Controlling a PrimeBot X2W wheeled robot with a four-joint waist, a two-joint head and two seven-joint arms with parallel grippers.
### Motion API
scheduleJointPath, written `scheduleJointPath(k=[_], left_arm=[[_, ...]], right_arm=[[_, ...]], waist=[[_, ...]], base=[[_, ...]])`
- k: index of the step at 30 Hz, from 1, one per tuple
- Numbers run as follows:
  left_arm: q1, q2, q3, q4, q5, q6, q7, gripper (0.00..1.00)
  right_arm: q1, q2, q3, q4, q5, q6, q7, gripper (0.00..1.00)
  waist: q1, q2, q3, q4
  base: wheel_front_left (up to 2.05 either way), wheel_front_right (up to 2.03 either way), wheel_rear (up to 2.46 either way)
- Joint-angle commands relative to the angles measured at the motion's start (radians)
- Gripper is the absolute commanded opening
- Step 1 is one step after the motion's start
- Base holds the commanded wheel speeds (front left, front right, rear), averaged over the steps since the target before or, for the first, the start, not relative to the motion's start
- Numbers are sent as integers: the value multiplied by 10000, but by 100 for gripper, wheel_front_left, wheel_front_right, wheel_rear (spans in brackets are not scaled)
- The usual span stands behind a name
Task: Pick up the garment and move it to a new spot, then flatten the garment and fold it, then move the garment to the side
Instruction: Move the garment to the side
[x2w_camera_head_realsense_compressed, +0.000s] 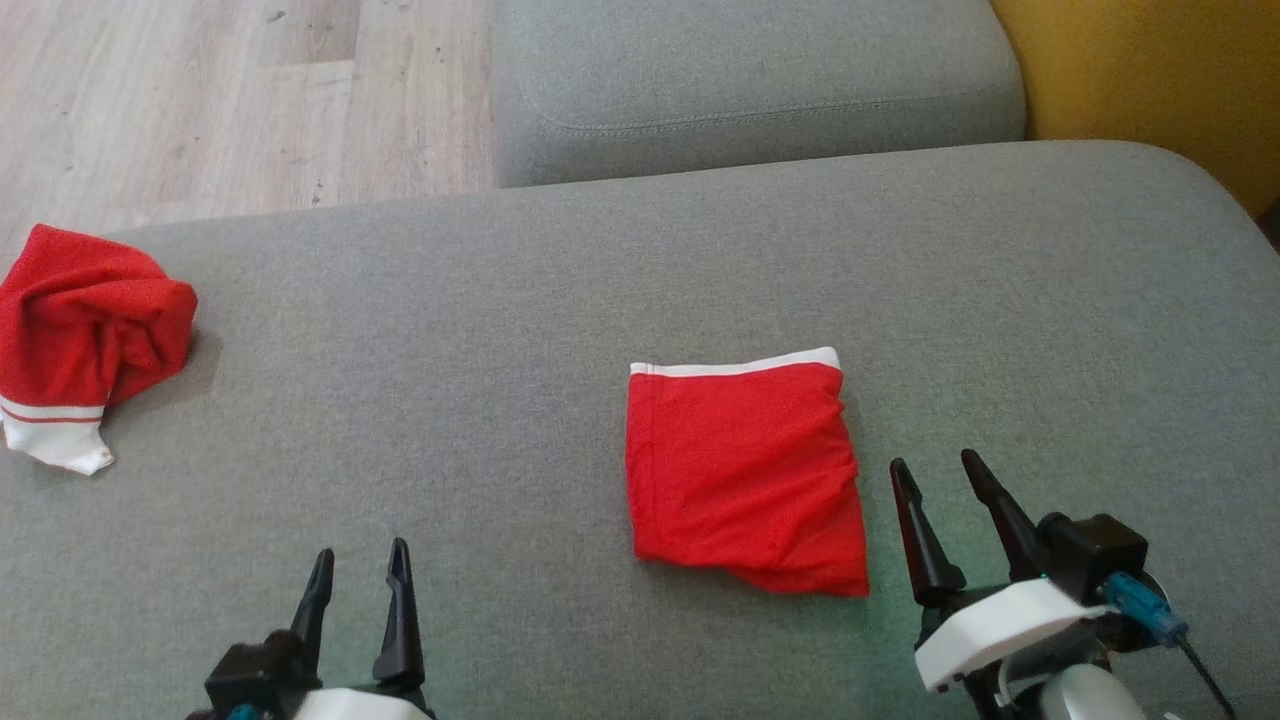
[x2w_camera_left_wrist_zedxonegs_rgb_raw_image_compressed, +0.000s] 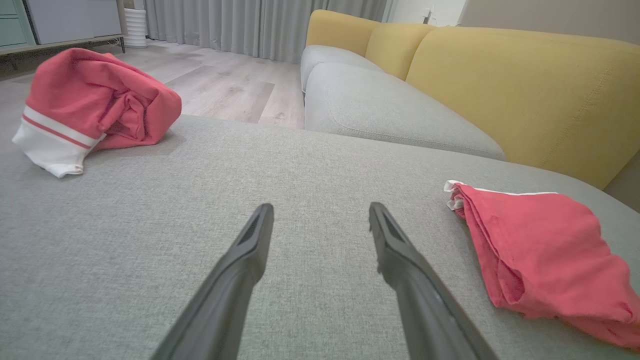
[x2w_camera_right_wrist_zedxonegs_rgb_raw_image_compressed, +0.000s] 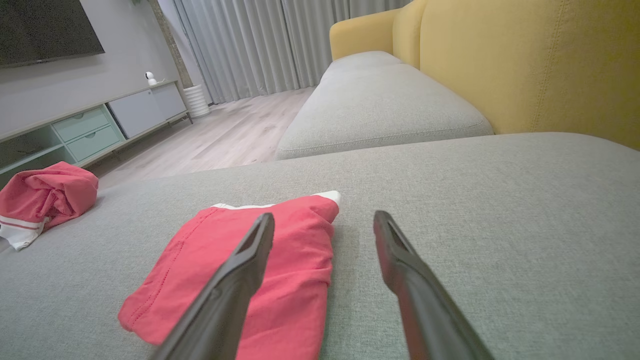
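Note:
The garment (x2w_camera_head_realsense_compressed: 90, 330) lies crumpled in a heap at the far left edge of the grey seat cushion (x2w_camera_head_realsense_compressed: 480, 290), red with a white sleeve and striped trim hanging toward me. In the left wrist view the garment (x2w_camera_left_wrist_zedxonegs_rgb_raw_image_compressed: 95, 100) sits up and to the left, and the right wrist view has the garment (x2w_camera_right_wrist_zedxonegs_rgb_raw_image_compressed: 45, 195) far off at the left. My left gripper (x2w_camera_head_realsense_compressed: 360, 548) is open and empty near the front edge, well to the right of the heap; the left gripper (x2w_camera_left_wrist_zedxonegs_rgb_raw_image_compressed: 320, 207) has bare cushion between its fingers. My right gripper (x2w_camera_head_realsense_compressed: 933, 458) is open and empty, as the right gripper (x2w_camera_right_wrist_zedxonegs_rgb_raw_image_compressed: 324, 215) also shows.
A folded plain red cloth (x2w_camera_head_realsense_compressed: 745, 470) with a thin white edge lies mid-cushion, just left of my right gripper. A second grey cushion (x2w_camera_head_realsense_compressed: 750, 80) and a yellow backrest (x2w_camera_head_realsense_compressed: 1150, 70) lie beyond. Wood floor (x2w_camera_head_realsense_compressed: 200, 100) drops off past the far left edge.

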Motion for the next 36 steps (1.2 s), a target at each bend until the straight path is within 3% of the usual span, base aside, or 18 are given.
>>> scheduleJointPath(k=[1,20,26,36], left_arm=[[-294,62,473,-226,122,-53,-124,100],[-232,-98,503,-187,335,-173,-125,100],[-387,-213,314,-111,396,-273,-118,100],[-726,-365,230,12,497,-390,-121,100]], right_arm=[[-240,9,240,-367,35,75,15,100],[-411,10,-114,-208,-380,75,535,100],[-1058,10,-766,-76,-628,75,1929,100],[-2212,-57,-1545,1069,-591,75,3317,100]], waist=[[1,0,-6,15],[1,0,-3,213],[1,0,196,785],[1,0,1084,1884]], base=[[0,0,0],[0,0,0],[0,0,0],[0,0,0]])
